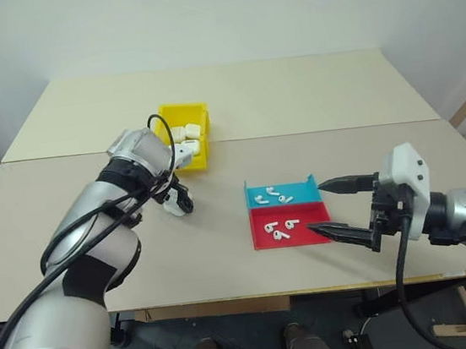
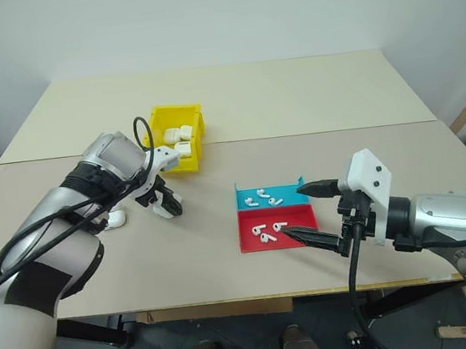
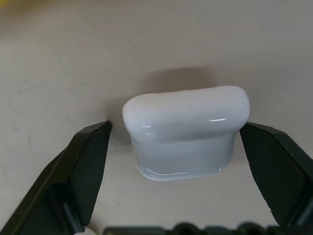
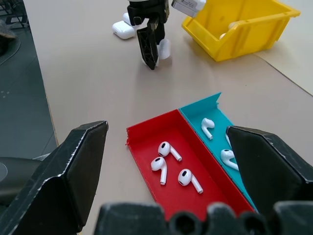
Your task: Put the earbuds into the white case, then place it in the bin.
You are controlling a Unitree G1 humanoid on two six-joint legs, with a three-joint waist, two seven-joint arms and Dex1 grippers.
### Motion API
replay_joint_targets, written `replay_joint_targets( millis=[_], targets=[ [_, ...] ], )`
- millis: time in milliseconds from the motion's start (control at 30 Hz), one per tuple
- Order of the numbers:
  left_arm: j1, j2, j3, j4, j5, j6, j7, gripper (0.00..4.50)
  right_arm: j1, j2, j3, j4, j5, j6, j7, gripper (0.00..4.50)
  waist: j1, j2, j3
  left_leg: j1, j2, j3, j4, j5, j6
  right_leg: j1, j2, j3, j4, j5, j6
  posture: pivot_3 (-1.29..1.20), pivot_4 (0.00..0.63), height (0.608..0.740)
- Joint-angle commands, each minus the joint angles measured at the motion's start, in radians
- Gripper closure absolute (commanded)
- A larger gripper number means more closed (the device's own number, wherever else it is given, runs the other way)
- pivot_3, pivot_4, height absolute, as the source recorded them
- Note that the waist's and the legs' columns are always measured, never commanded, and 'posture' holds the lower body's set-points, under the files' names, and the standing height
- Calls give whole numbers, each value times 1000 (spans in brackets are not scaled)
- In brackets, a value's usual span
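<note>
Both claws wide: left claw straddling white case untouched on bench, right claw empty; earbuds in tray, cases in bin.

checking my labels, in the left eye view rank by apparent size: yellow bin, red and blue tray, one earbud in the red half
1. red and blue tray, a little larger than the bin as seen, though it lies nearer the camera, so true order is unsure
2. yellow bin
3. earbud, by far the smallest
</note>
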Motion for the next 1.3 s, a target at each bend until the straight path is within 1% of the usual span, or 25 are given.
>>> replay_joint_targets(
  millis=[33, 267, 300, 333, 433, 467, 533, 600, 667, 700, 733, 800, 833, 867, 933, 1033, 1067, 1100, 1167, 1267, 1300],
  targets=[
    [-20, -19, 17, 40, 49, -6, -27, 0, 1, 0, -33, -27, 12, -13, -5, 7, 0, 0, 0, 0, 0, 0, 0, 0, 0, 0, 0, 0, 0, 0, 0, 0, 150, 740],
    [8, -16, 36, -5, 80, 19, -43, 0, -28, -2, -16, -8, 19, -11, -3, 7, 0, 0, 0, 0, 0, 0, 0, 0, 0, 0, 0, 0, 0, 0, 0, 0, 150, 740],
    [12, -16, 45, -10, 83, 20, -35, 407, -33, 0, -11, -5, 17, -12, -4, 0, 0, 0, 0, 0, 0, 0, 0, 0, 0, 0, 0, 0, 0, 0, 0, 0, 150, 740],
    [16, -15, 48, -15, 86, 15, -40, 611, -37, 1, -5, -3, 15, -13, -4, 0, 0, 0, 0, 0, 0, 0, 0, 0, 0, 0, 0, 0, 0, 0, 0, 0, 150, 740],
    [19, -12, 65, -24, 91, 17, -42, 1604, -48, 2, 6, 5, 8, -17, -2, 0, 1, 0, 0, 0, 0, 0, 0, 0, 0, 0, 0, 0, 0, 0, 0, 0, 150, 740],
    [19, -8, 71, -29, 91, 19, -42, 1710, -51, 1, 7, 6, 9, -16, -3, 0, 1, 0, 0, 0, 0, 0, 0, 0, 0, 0, 0, 0, 0, 0, 0, 0, 150, 740],
    [25, 7, 88, -50, 90, 25, -37, 1709, -54, 0, 6, 9, 11, -15, -2, 0, 0, 0, 0, -1, 0, 0, 0, 0, 0, 0, 0, 0, 0, 0, 0, 0, 150, 740],
    [42, 39, 111, -110, 82, 31, -38, 1709, -55, 0, 2, 9, 14, -14, -1, 0, 0, 0, 0, -1, 0, 0, 0, 0, 0, -1, 0, 0, 0, 0, 0, 0, 150, 740],
    [86, 110, 159, -239, 61, 22, -48, 1709, -51, 0, -3, 8, 14, -12, -4, 0, -3, 0, 0, -1, 0, 0, 0, 0, 0, -1, 0, 0, 0, 0, 0, 0, 150, 740],
    [110, 147, 190, -303, 49, 33, -45, 1709, -48, 0, -7, 8, 14, -14, -2, 0, -6, 0, 0, -1, 0, 0, 0, 0, 0, -1, 0, 0, 1, 0, 0, 0, 150, 740],
    [150, 180, 254, -383, 31, 25, -22, 1709, -44, -1, -10, 9, 14, -15, -1, 0, -9, 0, 0, -1, 1, 0, 0, 0, 0, -2, 0, 0, 1, 0, 0, 0, 150, 740],
    [230, 263, 359, -535, -16, 2, -31, 1709, -36, 2, -15, 10, 12, -19, -1, 0, -10, 0, 0, -1, 1, 0, 0, 0, 0, -3, 0, 1, 3, 0, 0, 0, 150, 740],
    [287, 295, 430, -620, -44, -32, -25, 1709, -32, 4, -17, 11, 10, -23, 0, 0, -10, 0, 0, -1, 1, 0, 0, 0, 0, -3, 0, 1, 4, 0, 0, 0, 150, 740],
    [363, 311, 530, -713, -84, -90, -10, 1709, -28, 6, -17, 14, 7, -27, 0, 0, -9, 0, 0, 0, 1, 0, 0, 0, 0, -3, 0, 2, 5, 0, 0, 0, 150, 740],
    [500, 328, 698, -862, -157, -189, 5, 1709, -26, 12, -17, 22, 2, -38, 2, 0, -6, 1, 0, 1, 1, 1, 0, 0, 0, -3, 0, 2, 6, 0, 0, 0, 150, 740],
    [651, 275, 919, -1002, -318, -297, -24, 1709, -45, 30, -1, 42, -14, -57, -1, 0, 1, 0, 0, 1, 1, 1, 3, 0, 0, -2, -1, 2, 7, 0, 0, 0, 150, 740],
    [673, 259, 963, -1026, -378, -301, -50, 1709, -51, 35, 2, 51, -17, -64, 3, 0, 7, 0, -1, 1, 1, 1, 4, 0, -1, -2, -1, 1, 7, 0, 0, 0, 150, 740],
    [688, 236, 1014, -1050, -469, -284, -87, 1709, -59, 39, 7, 62, -22, -73, 8, 0, 13, 0, -1, 1, 1, 1, 5, 0, -1, -1, -1, 1, 7, 0, 0, 0, 150, 740],
    [731, 191, 1070, -1125, -586, -309, -123, 1709, -87, 45, 22, 87, -33, -80, 20, 0, 20, 0, -1, 0, 1, 1, 6, 0, 0, -1, -1, 0, 7, 0, 0, 0, 150, 740],
    [778, 135, 1091, -1187, -662, -380, -129, 1709, -127, 48, 40, 123, -41, -94, 45, 0, 21, 0, -2, 1, 1, 1, 6, 0, 0, 0, -1, 0, 6, 0, 0, 0, 150, 740],
    [797, 97, 1105, -1191, -700, -429, -153, 1709, -145, 47, 51, 135, -41, -91, 53, 0, 21, 0, -2, 1, 1, 1, 6, 0, 0, 0, -1, 1, 6, 0, 0, 0, 150, 740]
  ],
)
